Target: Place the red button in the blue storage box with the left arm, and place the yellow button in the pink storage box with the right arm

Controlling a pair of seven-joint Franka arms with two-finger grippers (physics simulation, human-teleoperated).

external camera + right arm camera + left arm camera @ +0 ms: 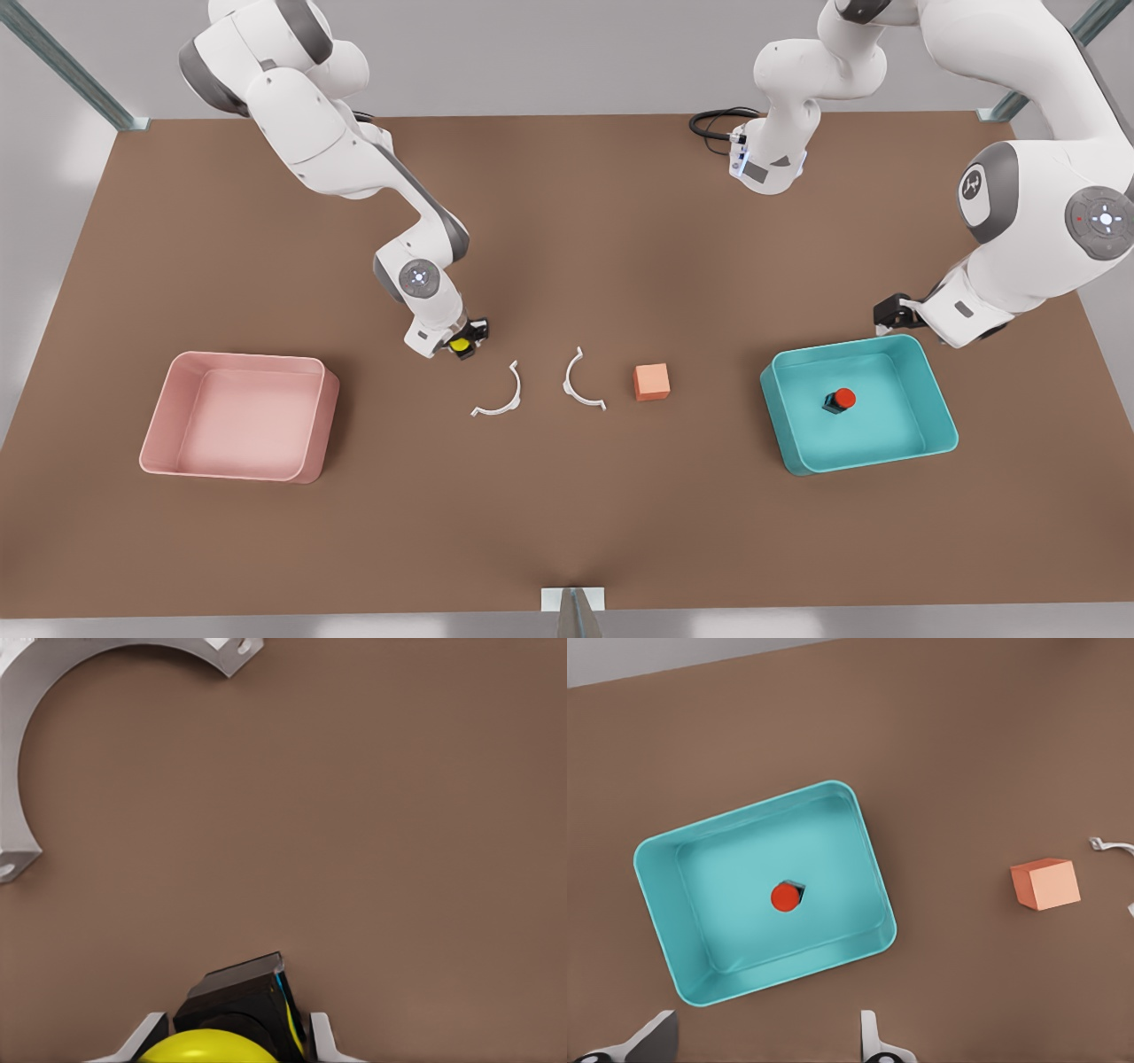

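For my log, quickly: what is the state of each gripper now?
Left gripper: open, empty, above the blue storage box.
Right gripper: closed on the yellow button.

Brown table (567,532): pink storage box (239,415), blue storage box (858,403), orange cube (651,382), two white curved brackets (500,392).

Desk (567,532): flat brown surface, matt, smooth, no grain. Blue storage box (939,416) and pink storage box (159,425): smooth plastic look, soft sheen on rims. Red button (844,398) and yellow button (199,1047): glossy caps on dark, faintly shiny bases. Orange cube (651,381): matt, even faces. Two white curved brackets (500,399): smooth, plastic-like. Arm shells (301,124): glossy white with grey matt covers. Corner posts (71,71): dull metal.
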